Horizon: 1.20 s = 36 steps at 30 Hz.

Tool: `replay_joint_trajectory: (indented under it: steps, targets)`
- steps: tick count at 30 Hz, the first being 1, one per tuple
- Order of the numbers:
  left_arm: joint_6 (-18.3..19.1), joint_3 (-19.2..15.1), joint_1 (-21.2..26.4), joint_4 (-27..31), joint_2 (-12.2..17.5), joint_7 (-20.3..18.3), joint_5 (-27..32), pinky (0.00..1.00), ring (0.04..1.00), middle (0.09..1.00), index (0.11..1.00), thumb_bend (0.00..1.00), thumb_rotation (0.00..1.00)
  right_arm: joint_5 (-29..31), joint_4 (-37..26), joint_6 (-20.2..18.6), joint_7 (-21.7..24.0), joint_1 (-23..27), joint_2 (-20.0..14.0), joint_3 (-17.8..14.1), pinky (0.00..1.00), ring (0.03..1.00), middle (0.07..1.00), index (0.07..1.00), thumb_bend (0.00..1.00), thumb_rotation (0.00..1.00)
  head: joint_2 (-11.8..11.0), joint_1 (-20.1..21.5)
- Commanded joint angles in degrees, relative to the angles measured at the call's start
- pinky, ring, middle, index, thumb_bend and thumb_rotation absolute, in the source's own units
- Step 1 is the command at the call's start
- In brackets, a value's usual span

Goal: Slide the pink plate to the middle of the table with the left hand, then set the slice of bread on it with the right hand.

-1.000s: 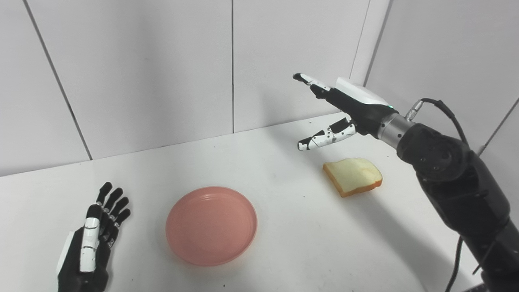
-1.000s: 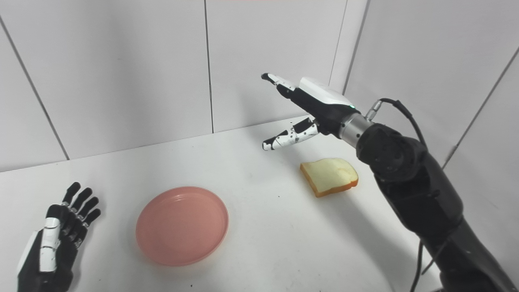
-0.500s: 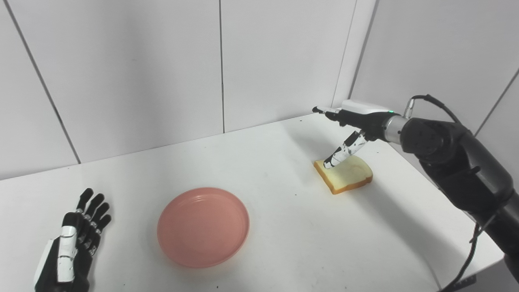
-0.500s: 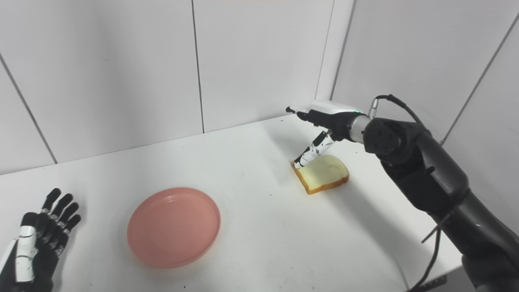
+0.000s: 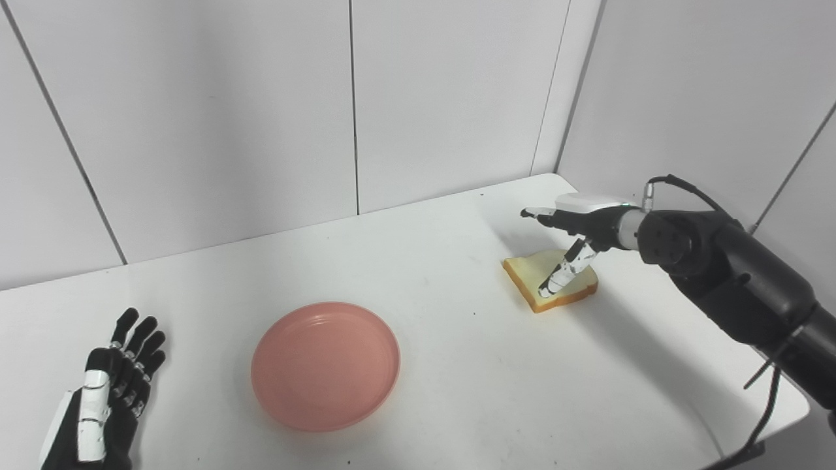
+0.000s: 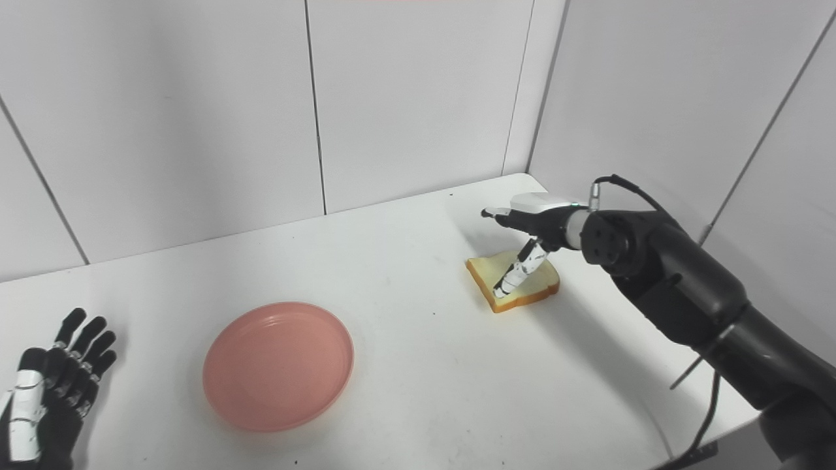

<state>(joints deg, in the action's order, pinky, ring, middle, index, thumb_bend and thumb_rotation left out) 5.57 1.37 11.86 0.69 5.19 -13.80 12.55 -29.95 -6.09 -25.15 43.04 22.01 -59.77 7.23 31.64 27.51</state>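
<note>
Left eye view showed the pink plate [image 5: 325, 364] lying with nothing in it, between my two hands and nearer my left one. My left hand [image 5: 98, 408] rested flat on the white table [image 5: 457, 391], its fingers apart and holding nothing, the plate just off to its right. My right hand [image 5: 575, 238] hung over the slice of bread [image 5: 550, 279], fingers stretched out level above it and the thumb [image 5: 565, 271] angled down so its tip met the bread's top face; it was spread and gripped nothing. The bread lay flat directly under that hand, well apart from the plate. Compared with half a second before, my right hand had come lower and the thumb tip had moved from the bread's left edge toward its middle. The plate and bread had kept their places on the table.
</note>
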Motion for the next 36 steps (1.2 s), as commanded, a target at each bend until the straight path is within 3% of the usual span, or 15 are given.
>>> replay_joint_trajectory:
  steps: [1, 5, 7, 11, 23, 25, 36]
  targets:
    - [-0.4, -0.2, 1.8, 1.4, 0.4, -0.6, 0.7, 0.98, 0.968, 0.965, 0.973, 0.73, 1.00, -1.6, 0.6, 1.0, -1.5, 1.0, -2.6, -0.3, 0.83, 0.970, 1.000, 1.000, 1.00, 0.42, 0.2, 0.0]
    - [0.3, -0.3, 1.6, 1.9, 0.5, -0.5, 0.9, 0.98, 0.967, 0.963, 0.973, 0.73, 1.00, -4.0, 3.1, 4.1, -3.0, 1.3, -2.6, 1.3, 0.83, 0.966, 1.000, 1.000, 1.00, 0.43, 0.5, -0.1]
    - [0.6, -0.3, 1.5, 2.3, 0.5, -0.4, 0.8, 0.99, 0.969, 0.967, 0.976, 0.72, 1.00, -4.8, 4.0, 5.7, -4.2, 1.3, -2.1, 1.7, 0.89, 0.993, 1.000, 1.000, 1.00, 0.43, 0.6, -0.1]
    - [1.3, -0.4, 1.3, 2.9, 0.4, -0.3, 0.7, 0.98, 0.966, 0.966, 0.977, 0.72, 1.00, -6.3, 6.4, 8.7, -6.4, 1.7, -1.5, 2.7, 0.92, 1.000, 1.000, 1.000, 1.00, 0.38, 0.9, -0.2]
    - [2.4, -0.4, 1.1, 4.2, 0.6, -0.1, 0.5, 0.99, 0.972, 0.970, 0.980, 0.74, 1.00, -10.7, 10.6, 15.8, -8.9, 3.9, -0.3, 5.6, 0.97, 1.000, 1.000, 1.000, 1.00, 0.41, 1.5, -0.6]
    - [2.6, -0.5, 1.1, 4.2, 0.5, 0.1, 0.4, 0.99, 0.970, 0.970, 0.979, 0.74, 1.00, -12.6, 10.7, 17.4, -8.7, 4.6, -0.7, 6.9, 0.98, 1.000, 1.000, 1.000, 1.00, 0.46, 1.5, -0.5]
    - [3.1, -0.5, 0.7, 5.1, 0.8, 0.0, 0.5, 0.99, 0.970, 0.972, 0.983, 0.73, 1.00, -14.6, 13.5, 19.0, -7.2, 6.8, 1.3, 9.3, 0.96, 1.000, 1.000, 1.000, 1.00, 0.46, 2.3, -0.9]
